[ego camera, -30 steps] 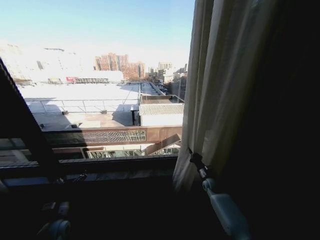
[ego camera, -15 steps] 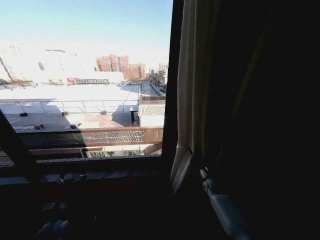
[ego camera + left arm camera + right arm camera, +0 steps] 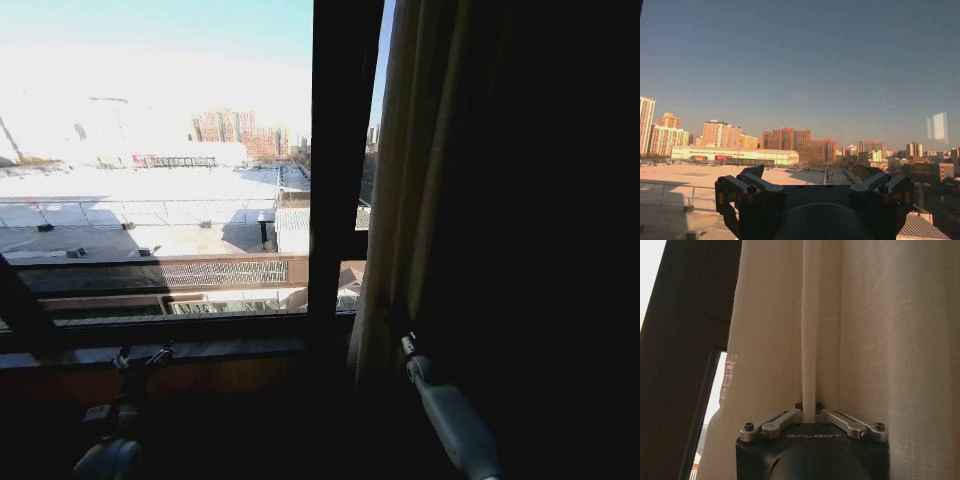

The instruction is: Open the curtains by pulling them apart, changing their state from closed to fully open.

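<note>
The curtains [image 3: 405, 200] hang as a bunched cream panel right of the dark window frame bar [image 3: 335, 160], with a strip of glass showing between the bar and the fabric edge. My right gripper [image 3: 404, 343] sits at the panel's lower edge. In the right wrist view the right gripper [image 3: 810, 412] is shut on one vertical pleat of the curtains [image 3: 865, 330], which runs up from between its fingers. My left gripper [image 3: 140, 357] is low by the window sill; in the left wrist view the left gripper [image 3: 812, 176] is open, empty, and faces the glass.
The window sill [image 3: 220, 348] runs across below the glass. A slanted dark frame bar [image 3: 18, 300] crosses the lower left. Everything right of the curtain is in deep shadow.
The window frame bars have slid left in the head view while far buildings stay put, so the camera has moved right. The held curtain edge went along, uncovering the vertical bar and glass beyond it.
</note>
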Robot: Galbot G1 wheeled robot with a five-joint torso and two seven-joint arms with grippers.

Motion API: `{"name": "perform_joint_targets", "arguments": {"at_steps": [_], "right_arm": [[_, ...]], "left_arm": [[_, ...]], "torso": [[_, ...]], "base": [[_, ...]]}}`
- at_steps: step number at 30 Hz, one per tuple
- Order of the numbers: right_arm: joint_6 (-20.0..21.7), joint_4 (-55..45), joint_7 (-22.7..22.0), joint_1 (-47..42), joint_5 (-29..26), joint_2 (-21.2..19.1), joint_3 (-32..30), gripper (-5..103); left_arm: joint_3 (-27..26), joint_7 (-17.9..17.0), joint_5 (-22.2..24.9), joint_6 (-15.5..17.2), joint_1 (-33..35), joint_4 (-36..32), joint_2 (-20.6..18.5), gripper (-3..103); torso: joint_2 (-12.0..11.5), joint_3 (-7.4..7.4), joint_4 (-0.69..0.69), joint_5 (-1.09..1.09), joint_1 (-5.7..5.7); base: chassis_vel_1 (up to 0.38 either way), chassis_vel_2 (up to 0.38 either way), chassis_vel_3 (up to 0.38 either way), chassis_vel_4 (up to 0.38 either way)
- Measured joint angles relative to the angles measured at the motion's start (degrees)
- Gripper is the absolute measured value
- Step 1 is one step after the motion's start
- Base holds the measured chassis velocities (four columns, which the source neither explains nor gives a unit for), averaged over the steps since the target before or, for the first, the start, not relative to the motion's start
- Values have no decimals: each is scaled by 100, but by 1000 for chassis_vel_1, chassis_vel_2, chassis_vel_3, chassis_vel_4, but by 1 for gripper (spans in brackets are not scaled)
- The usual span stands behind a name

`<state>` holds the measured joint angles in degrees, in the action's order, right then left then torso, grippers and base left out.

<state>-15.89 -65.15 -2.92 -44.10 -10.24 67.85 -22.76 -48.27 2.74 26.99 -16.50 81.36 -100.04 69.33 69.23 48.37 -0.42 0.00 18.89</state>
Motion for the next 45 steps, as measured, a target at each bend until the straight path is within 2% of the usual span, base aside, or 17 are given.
{"name": "perform_joint_targets", "arguments": {"at_steps": [5,13,21,23,25,27,28,29,33,34,35,36,38,41,42,43,45], "right_arm": [[175,327,-511,204,143,-203,-202,0],[156,473,-692,187,-3,-439,-389,0],[182,-78,-863,-294,-58,-371,-323,0],[343,-486,-885,-537,-246,-362,-195,0],[588,-936,-678,-797,-501,-370,-110,0],[988,-1587,-379,-1146,-774,-398,-30,10],[1032,-1838,-336,-1273,-831,-413,8,10],[1032,-1838,-336,-1273,-831,-413,8,10],[1148,-2537,-405,-1690,-787,-422,34,32],[1148,-2537,-405,-1690,-787,-422,34,32],[1200,-2654,-435,-1783,-794,-428,3,37],[1223,-2719,-442,-1844,-794,-438,-18,37],[1244,-2950,-425,-2094,-805,-484,-104,48],[1250,-3132,-390,-2272,-837,-511,-156,54],[1250,-3228,-368,-2355,-845,-518,-187,59],[1239,-3332,-287,-2460,-844,-523,-234,70],[1227,-3346,-269,-2480,-841,-523,-240,70]], "left_arm": [[2,1,0,0,0,0,1,100],[3,1,0,0,0,0,0,100],[3,1,0,0,0,0,1,100],[4,1,0,0,0,0,1,100],[3,0,0,0,0,0,0,100],[3,1,0,-1,0,0,1,100],[3,1,0,-1,0,0,1,100],[3,1,0,-1,0,0,1,100],[4,0,0,-1,0,0,1,100],[4,0,0,-1,0,0,1,100],[4,0,0,-1,0,0,1,100],[4,0,0,-1,0,0,0,100],[4,0,0,-1,0,0,1,100],[4,0,0,-1,0,0,1,100],[4,0,0,0,0,0,0,100],[4,0,0,-1,0,0,1,100],[4,0,0,-1,0,0,1,100]], "torso": [[0,0,-4,2,0],[0,0,-4,-1,0],[0,0,-4,0,0],[0,0,-4,0,0],[0,0,-4,-1,0],[-2,1,-5,4,0],[-1,1,-5,-1,0],[-1,1,-5,-1,0],[-1,0,-4,0,0],[-1,0,-4,0,0],[-1,0,-4,-1,0],[-1,0,-4,0,0],[-1,0,-4,0,0],[-1,0,-5,0,0],[-1,0,-5,0,0],[0,0,-5,0,-1],[0,0,-5,0,-1]], "base": [[0,10,2,1],[0,0,0,0],[0,0,0,0],[0,0,0,0],[0,0,0,0],[0,0,0,0],[0,0,0,0],[0,0,0,0],[0,0,0,0],[0,0,0,0],[0,0,0,0],[0,0,0,0],[0,0,0,0],[0,0,0,0],[0,0,0,0],[0,0,0,0],[0,0,0,0]]}}
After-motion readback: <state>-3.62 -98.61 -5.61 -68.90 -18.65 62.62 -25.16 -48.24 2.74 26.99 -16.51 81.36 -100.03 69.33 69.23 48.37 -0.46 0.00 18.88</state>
